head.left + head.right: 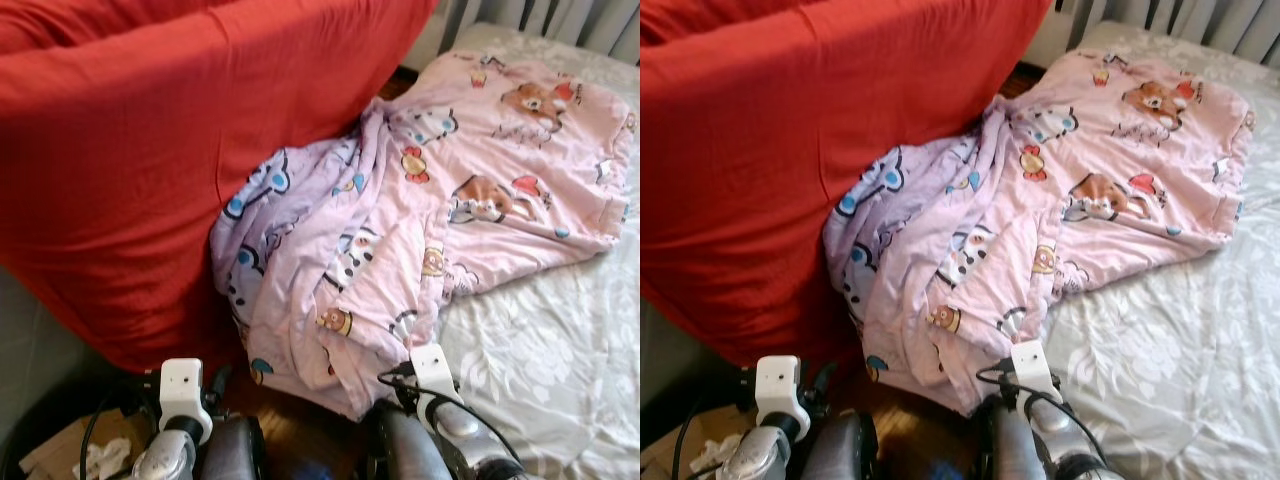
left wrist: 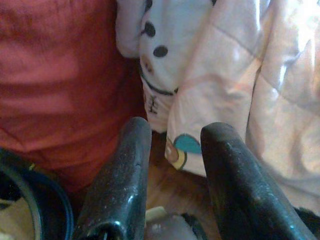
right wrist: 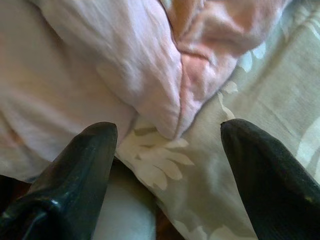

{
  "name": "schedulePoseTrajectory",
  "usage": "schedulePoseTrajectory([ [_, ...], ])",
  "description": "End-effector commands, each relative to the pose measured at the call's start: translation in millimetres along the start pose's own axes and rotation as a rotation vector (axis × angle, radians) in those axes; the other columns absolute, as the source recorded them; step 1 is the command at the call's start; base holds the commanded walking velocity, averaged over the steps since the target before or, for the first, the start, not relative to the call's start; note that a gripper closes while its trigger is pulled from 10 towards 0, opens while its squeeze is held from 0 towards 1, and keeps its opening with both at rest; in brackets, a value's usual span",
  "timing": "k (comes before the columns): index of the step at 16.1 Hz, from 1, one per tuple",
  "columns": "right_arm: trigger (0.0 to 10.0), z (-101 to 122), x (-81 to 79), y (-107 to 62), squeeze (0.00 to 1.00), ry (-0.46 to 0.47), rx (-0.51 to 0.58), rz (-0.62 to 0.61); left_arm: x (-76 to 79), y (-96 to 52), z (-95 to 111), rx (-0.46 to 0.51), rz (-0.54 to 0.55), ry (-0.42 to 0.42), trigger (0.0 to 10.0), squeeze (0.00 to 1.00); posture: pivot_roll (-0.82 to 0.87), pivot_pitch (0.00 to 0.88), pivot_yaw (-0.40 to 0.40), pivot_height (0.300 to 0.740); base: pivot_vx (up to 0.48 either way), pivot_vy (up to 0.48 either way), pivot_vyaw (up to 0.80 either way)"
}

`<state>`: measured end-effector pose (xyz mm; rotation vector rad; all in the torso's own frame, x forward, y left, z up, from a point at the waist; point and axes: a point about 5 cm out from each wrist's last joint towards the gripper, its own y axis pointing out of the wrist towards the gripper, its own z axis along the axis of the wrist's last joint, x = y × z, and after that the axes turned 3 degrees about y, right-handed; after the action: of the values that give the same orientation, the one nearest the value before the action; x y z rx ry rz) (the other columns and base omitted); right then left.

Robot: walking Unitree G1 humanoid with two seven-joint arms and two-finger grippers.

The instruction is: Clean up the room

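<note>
A pink quilt with cartoon animals (image 1: 430, 220) lies crumpled across the bed (image 1: 560, 350); its lilac end hangs off the bed's edge down toward the floor. In the left wrist view my left gripper (image 2: 175, 135) is open just short of the quilt's hanging hem (image 2: 220, 100), with nothing between its fingers. My right gripper (image 3: 170, 132) is open wide over a fold of the quilt (image 3: 150, 75), where that fold rests on the grey flowered sheet (image 3: 240, 150). Both silver forearms rise from the bottom of the eye views.
A large bulk under a red cloth (image 1: 150, 150) stands close on the left, touching the quilt. A strip of wooden floor (image 1: 300, 425) runs between it and the bed. Cardboard and crumpled paper (image 1: 80, 450) lie at lower left. Curtains (image 1: 560, 15) hang behind the bed.
</note>
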<state>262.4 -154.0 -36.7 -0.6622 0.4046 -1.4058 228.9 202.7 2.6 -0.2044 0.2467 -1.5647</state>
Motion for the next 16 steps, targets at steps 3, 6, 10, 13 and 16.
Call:
schedulePoseTrajectory([
  [3, 10.0, -6, -1.8, -1.3, 0.0, -0.041, -0.013, 0.003, 0.8, -8.9, -7, -0.039, -0.004, 0.007, 10.0, 0.0, 0.0, 0.272, -0.031, 0.63, 0.0, 0.0, 0.0],
  [6, 10.0, 1, -3.9, -0.5, 0.0, -0.061, 0.025, -0.002, 2.1, -15.6, -8, -0.047, -0.002, 0.003, 10.0, 0.0, 0.02, 0.291, -0.03, 0.63, 0.0, 0.0, 0.0],
  [10, 10.0, 12, -7.9, 0.7, 0.0, -0.114, 0.091, 0.002, -0.9, -20.2, -7, -0.049, 0.013, 0.0, 10.0, 0.0, 0.02, 0.3, -0.033, 0.63, 0.0, 0.0, 0.0],
  [13, 10.0, 24, -3.7, 1.9, 0.0, -0.158, 0.141, -0.036, 0.5, -22.6, -6, -0.052, 0.016, -0.003, 10.0, 0.0, 0.03, 0.308, -0.037, 0.63, 0.0, 0.0, 0.0],
  [16, 10.0, 27, -0.6, 2.4, 0.0, -0.209, 0.151, -0.059, 1.2, -24.1, -5, -0.054, 0.02, -0.007, 10.0, 0.0, 0.03, 0.32, -0.04, 0.63, 0.0, 0.0, 0.0],
])
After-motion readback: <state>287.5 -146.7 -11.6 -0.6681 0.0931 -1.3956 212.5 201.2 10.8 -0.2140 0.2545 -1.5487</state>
